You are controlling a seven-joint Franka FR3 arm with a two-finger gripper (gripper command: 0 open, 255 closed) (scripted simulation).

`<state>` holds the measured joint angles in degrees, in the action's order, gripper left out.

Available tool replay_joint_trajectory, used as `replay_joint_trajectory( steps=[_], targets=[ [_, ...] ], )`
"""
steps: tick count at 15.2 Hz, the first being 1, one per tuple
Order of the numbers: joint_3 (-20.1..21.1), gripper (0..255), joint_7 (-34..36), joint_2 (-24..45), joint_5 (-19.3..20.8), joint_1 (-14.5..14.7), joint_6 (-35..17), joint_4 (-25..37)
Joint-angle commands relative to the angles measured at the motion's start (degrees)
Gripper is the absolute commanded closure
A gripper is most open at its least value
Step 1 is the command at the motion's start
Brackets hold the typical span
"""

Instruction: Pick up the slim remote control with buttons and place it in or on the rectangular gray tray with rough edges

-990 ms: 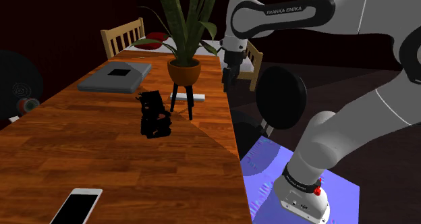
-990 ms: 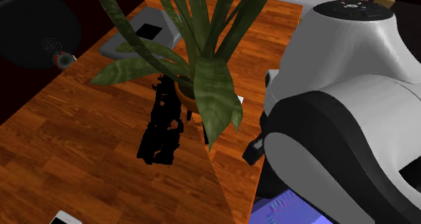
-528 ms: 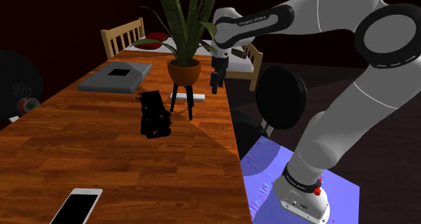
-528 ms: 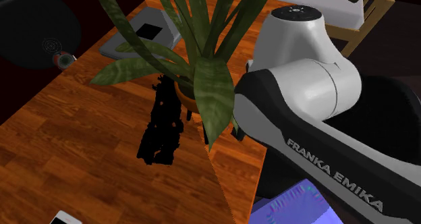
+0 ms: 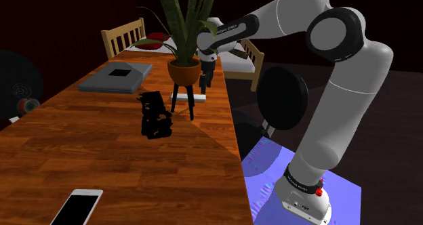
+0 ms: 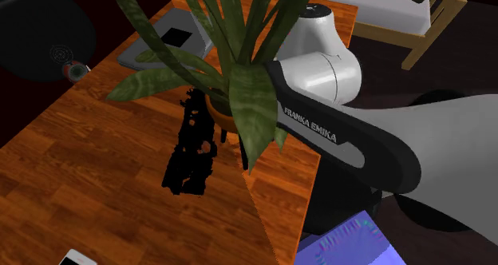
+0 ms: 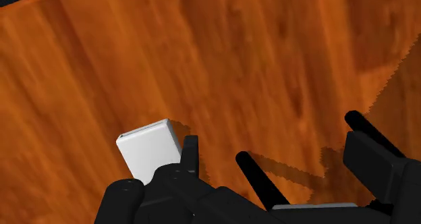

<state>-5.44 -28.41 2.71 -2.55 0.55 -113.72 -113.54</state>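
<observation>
Farthest toward the shoulder view's left, a phone (image 5: 80,207) lies on the wooden worktop (image 5: 102,156), well apart from the gripper (image 5: 206,83). The flat gray tray (image 5: 115,77), with a black square on its top, sits beyond the potted plant (image 5: 184,70) from the gripper. A jagged black shape (image 5: 155,116) lies between phone and plant, close to the plant's black stand (image 5: 175,97). The remote (image 5: 198,97), drawn plain white, lies flat on the worktop just beneath the gripper, with one end running in among the stand's legs. The gripper hangs over it with its fingers spread and nothing but wood and a thin black rod between them.

The plant is the main risk, as I judge it. The stand's legs are right beside the remote and the leaves (image 6: 254,104) crowd the arm (image 5: 271,17), so a descent slightly off line could knock the stand or tip the pot. The remote is thin and lies flat, so fingers closing too high could slide over it. The carry to the tray must also go around or over the plant.

In the wrist view one end of the remote pokes out past black parts near the gripper's base, and no buttons can be made out on it. Thin black rods there could be stand legs or part of the hand; I cannot tell which. In the second exterior view the leaves and the arm stand in front of the spot where the remote lies.
</observation>
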Motion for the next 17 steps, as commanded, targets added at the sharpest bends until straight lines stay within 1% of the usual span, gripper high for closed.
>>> replay_joint_trajectory(
  steps=[1,6,11,12,17],
  targets=[
    [0.09,0,-1.36,4.81,-0.29,0.0,-1.22,3.8],
    [0.32,0,-4.64,15.99,-0.8,-0.54,-1.88,15.0],
    [0.93,0,-7.32,28.0,-0.99,-1.25,-0.41,29.24],
    [0.98,0,-7.46,28.77,-0.99,-1.3,-0.24,30.23],
    [1.07,0,-7.55,30.05,-1.13,-1.28,-3.41,28.34]
  ],
)
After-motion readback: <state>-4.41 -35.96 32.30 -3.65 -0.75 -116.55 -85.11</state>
